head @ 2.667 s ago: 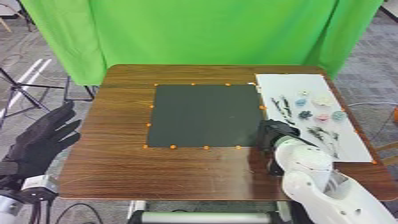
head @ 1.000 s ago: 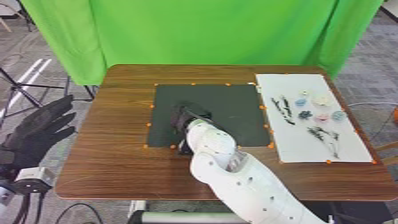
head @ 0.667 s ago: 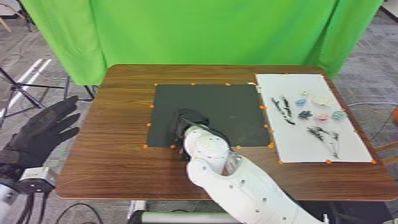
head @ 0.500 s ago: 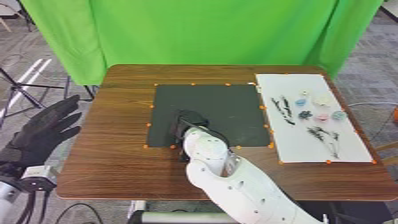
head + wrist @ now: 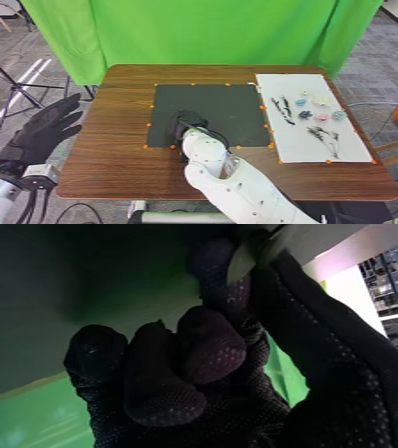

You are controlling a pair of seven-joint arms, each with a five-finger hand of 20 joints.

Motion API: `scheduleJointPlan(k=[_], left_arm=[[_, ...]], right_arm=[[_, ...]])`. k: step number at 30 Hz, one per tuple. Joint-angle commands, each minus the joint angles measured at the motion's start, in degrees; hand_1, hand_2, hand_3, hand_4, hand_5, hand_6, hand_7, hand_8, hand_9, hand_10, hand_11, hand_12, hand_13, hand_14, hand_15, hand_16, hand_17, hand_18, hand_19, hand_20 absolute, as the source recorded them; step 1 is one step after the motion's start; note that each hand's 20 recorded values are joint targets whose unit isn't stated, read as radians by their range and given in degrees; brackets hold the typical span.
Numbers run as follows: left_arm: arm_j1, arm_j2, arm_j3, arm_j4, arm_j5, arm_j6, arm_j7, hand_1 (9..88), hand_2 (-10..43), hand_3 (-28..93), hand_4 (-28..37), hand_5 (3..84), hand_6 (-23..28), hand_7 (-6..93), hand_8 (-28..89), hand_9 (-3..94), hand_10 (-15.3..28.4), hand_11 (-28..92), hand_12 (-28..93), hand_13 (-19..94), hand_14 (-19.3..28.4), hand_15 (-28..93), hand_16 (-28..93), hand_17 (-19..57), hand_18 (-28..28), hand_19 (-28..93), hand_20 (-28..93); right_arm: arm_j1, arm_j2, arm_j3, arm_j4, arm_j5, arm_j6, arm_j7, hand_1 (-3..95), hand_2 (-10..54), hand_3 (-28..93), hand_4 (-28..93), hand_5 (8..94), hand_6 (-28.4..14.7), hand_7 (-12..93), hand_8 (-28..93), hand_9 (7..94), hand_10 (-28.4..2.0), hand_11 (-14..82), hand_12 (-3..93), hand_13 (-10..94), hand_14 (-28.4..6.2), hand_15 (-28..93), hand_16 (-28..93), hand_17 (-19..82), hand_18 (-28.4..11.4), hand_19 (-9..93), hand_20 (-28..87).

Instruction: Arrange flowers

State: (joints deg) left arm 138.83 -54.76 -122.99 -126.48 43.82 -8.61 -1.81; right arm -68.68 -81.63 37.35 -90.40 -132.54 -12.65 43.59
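Leaf sits pinched in the right robot hand.

Flowers lie on the sheet right of the mat.

Flower heads, loose on the white sheet at the bench's right: small pale yellow one, light blue one, cream one, dark one, pink one, grey-teal one. Thin dark sprigs lie lengthwise beside them; branching sprigs nearer the front edge. Green leaf: between thumb and finger of right robot hand, over black mat.
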Motion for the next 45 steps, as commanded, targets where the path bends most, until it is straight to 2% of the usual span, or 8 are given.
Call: scheduleJointPlan(k=[1, 5, 12, 19, 22, 27, 34, 45], left_arm=[[-0.4, 0.54, 0.27, 0.49, -0.35, -0.61, -0.52, 24.7, -9.5, 67, -26.7, 20.7, 0.5, 15.9, -8, 15.4, 7.6, 4, 25, 11, 10.0, 5, 13, -13.0, 17.3, 30, 10], [-0.4, 0.47, 0.38, 0.61, -0.52, -0.74, -0.98, 24.7, -9.5, 67, -26.6, 20.6, 0.5, 15.9, -8, 15.4, 7.6, 4, 25, 11, 10.0, 5, 13, -13.1, 17.3, 30, 10], [0.1, 0.25, -0.03, 0.4, -0.54, -0.6, -0.78, 24.7, -9.5, 67, -26.6, 20.6, 0.5, 15.9, -8, 15.3, 7.6, 4, 25, 11, 10.1, 5, 13, -13.0, 17.3, 30, 10], [2.9, -3.05, -1.22, -1.02, 0.19, 0.01, 1.27, 24.8, -9.5, 67, -26.4, 20.6, 0.5, 15.9, -8, 15.3, 7.6, 4, 25, 11, 10.1, 5, 13, -13.1, 17.4, 30, 10], [4.0, -4.65, -1.76, -1.53, 0.62, 0.53, 2.78, 24.9, -9.5, 67, -26.5, 20.7, 0.5, 15.8, -8, 15.4, 7.7, 4, 25, 11, 10.1, 5, 13, -13.1, 17.3, 30, 10], [4.5, -5.86, -1.92, -1.62, 0.72, 0.13, 2.9, 24.8, -9.5, 67, -26.5, 20.7, 0.5, 15.9, -8, 15.4, 7.8, 4, 25, 11, 10.2, 5, 13, -13.1, 17.4, 31, 10], [3.9, -5.85, -1.76, -1.43, 0.81, -0.29, 2.84, 24.7, -9.4, 67, -26.6, 20.7, 0.5, 15.8, -8, 15.4, 7.7, 4, 25, 11, 10.2, 5, 13, -13.1, 17.4, 30, 10], [4.5, -6.85, -2.11, -1.57, 0.92, -0.32, 2.92, 24.6, -9.2, 67, -26.5, 20.7, 0.4, 15.9, -8, 15.5, 7.7, 4, 25, 11, 10.2, 5, 13, -13.2, 17.4, 31, 10]], right_arm=[[-0.4, -1.1, 0.8, 1.8, -0.9, -2.2, 1.1, 30.6, -7.5, 82, -21, 76.5, -0.2, 47, 13, 84.2, -7.7, 64.0, 50.4, 79, -8.2, 84, 41, 40, -23.1, 93, 56], [-0.4, -1.4, 1.4, 1.8, -0.6, -3.2, 1.0, 25.9, -5.3, 81, -21, 77.3, -0.3, 50, -10, 84.3, -7.9, 63.6, 49.9, 79, -8.2, 84, 41, 40, -23.2, 93, 56], [-0.4, -1.1, 1.5, 1.3, 0.0, -4.8, 1.0, 23.7, -5.2, 81, -21, 77.6, -0.4, 49, -13, 84.1, -8.1, 62.8, 49.7, 79, -8.3, 83, 41, 40, -23.5, 93, 56], [2.6, 2.7, 1.1, -2.0, -3.3, -4.8, 0.1, 20.1, -4.5, 78, -22, 76.9, -0.7, 48, -12, 83.3, -8.5, 61.9, 49.9, 78, -8.5, 83, 41, 39, -23.8, 93, 55], [4.5, 6.9, 2.8, -5.1, -2.2, -4.8, 0.6, 18.4, -3.8, 77, -22, 76.6, -1.0, 47, -12, 82.8, -8.7, 61.8, 50.1, 78, -8.7, 82, 41, 38, -24.1, 93, 54], [1.5, 15.2, 9.9, -11.7, 1.5, -2.3, 1.5, 17.9, -3.4, 77, -22, 75.8, -1.5, 47, -12, 81.7, -9.7, 61.8, 50.4, 76, -9.8, 83, 42, 36, -24.2, 93, 54], [-8.6, 28.7, 21.7, -18.3, 2.0, 1.4, 5.0, 19.8, -4.7, 77, -23, 71.6, -2.7, 45, -12, 77.2, -12.2, 59.2, 48.5, 72, -11.0, 80, 39, 32, -23.6, 90, 51], [-26.3, 42.4, 40.9, -22.4, 4.7, -4.0, 12.1, 22.5, -8.2, 77, -25, 66.5, -3.3, 44, -12, 72.1, -12.8, 54.2, 42.9, 67, -11.3, 75, 35, 29, -23.2, 86, 49]])
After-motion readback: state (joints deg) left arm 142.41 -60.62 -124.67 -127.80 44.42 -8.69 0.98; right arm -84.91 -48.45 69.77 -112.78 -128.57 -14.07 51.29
